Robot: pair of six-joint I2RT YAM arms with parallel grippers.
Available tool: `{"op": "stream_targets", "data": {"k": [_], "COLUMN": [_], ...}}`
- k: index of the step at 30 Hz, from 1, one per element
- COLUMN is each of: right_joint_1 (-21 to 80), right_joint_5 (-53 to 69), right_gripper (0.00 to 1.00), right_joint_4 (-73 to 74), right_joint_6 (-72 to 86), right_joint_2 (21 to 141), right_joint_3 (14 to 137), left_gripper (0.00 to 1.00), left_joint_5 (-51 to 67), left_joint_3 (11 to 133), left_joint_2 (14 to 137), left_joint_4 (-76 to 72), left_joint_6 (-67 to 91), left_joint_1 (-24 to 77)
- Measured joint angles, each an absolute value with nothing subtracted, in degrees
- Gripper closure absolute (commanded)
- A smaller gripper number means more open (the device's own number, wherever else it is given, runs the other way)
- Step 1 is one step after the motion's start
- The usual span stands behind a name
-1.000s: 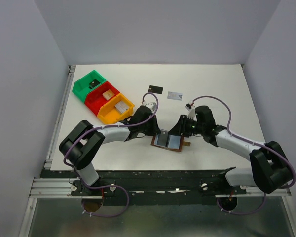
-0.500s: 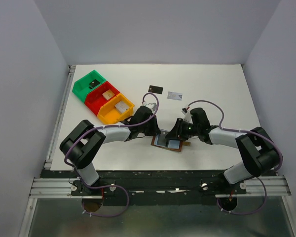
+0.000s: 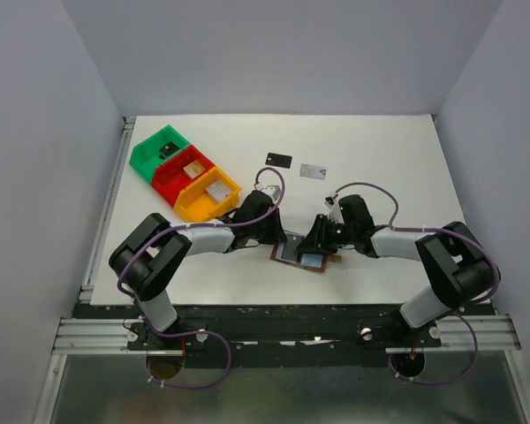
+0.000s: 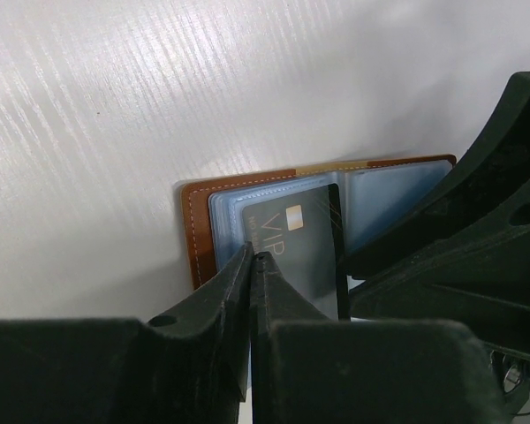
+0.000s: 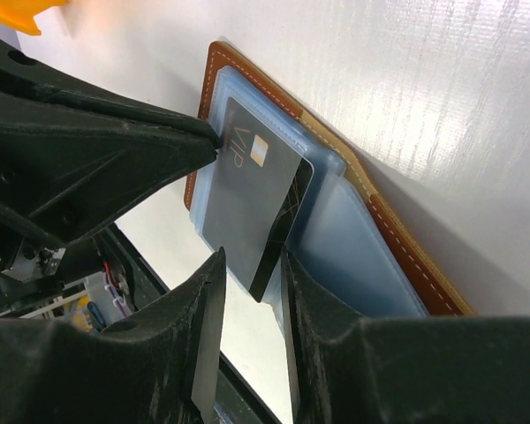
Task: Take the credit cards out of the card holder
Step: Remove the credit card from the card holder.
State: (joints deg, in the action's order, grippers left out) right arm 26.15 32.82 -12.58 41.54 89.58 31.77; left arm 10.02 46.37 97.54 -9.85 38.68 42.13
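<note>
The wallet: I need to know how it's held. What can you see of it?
The wallet lies open and flat on the white table: brown stitched leather outside, grey-blue pockets inside. A black card sticks partly out of one pocket. The left gripper, shut, touches that pocket's edge; the right gripper straddles the card's corner.

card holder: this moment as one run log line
left gripper shut at card holder pocket edge | right gripper open around black vip card, partly out | two cards on table

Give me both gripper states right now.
Left gripper: shut, its tip at the card holder pocket edge; no grip visible.
Right gripper: open, straddling the end of the black card, not clamped on it.
</note>
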Motion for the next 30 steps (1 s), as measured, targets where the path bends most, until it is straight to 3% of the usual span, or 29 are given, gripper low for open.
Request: {"op": "stream_targets", "data": {"k": [11,15,19,30], "right_joint_1": [26.15,26.15,26.15,26.13], "right_joint_5": [32.82,32.95,33.69,33.93], "right_gripper": [0.60,0.60,0.60,0.65], "right_joint_4": [-12.86,-14.20,-15.38,-16.32], "right_joint_6": [41.54,41.60,41.98,41.93], "right_joint_2": [90.04,90.63,91.46,91.94], "right_joint_3": [31.64,31.20,31.11,31.09], "left_gripper": [0.84,0.70,0.64,0.65], "left_joint_5": [9.58,9.39,9.06,7.62], "left_joint_3": [46.37,46.35,46.28,44.12], "left_joint_2": [97.56,97.54,97.43,94.76], "left_joint_4": [-9.85,-9.85,-10.17,-9.10], "left_joint_6": [38.92,39.05,39.31,39.51], "left_joint_1": [42.35,42.48,42.50,42.76]}}
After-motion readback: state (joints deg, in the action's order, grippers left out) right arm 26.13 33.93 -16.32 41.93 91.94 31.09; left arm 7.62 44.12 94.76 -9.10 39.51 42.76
